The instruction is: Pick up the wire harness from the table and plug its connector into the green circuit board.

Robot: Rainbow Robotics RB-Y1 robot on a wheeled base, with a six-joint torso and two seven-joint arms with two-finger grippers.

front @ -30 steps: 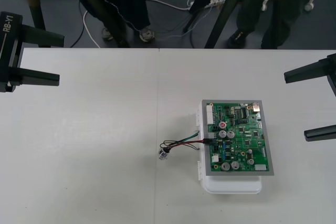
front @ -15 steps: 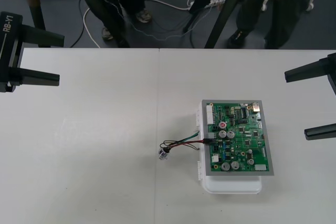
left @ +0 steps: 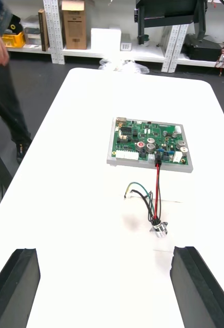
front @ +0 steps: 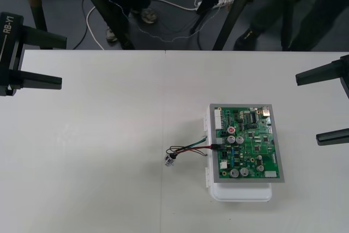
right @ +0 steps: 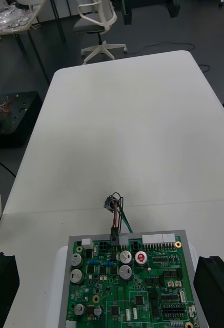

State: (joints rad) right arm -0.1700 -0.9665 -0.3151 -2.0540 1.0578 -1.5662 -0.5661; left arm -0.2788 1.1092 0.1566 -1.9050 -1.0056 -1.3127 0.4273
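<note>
Left gripper (front: 62,62) and right gripper (front: 306,109) are hanging spread at the counter's (front: 109,135) side edges. The wire harness (front: 188,149) is lying mid-counter, its plug (front: 216,147) sitting in the green circuit board (front: 248,140); the task appears to be done.

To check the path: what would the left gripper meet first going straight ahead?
Probably the round metal socket, which lies between the left gripper and the green board; height is unclear.

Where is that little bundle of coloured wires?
In the front view, the wire harness lies left of the green circuit board, black plug seated in the board's left edge, metal socket on the table.
</note>
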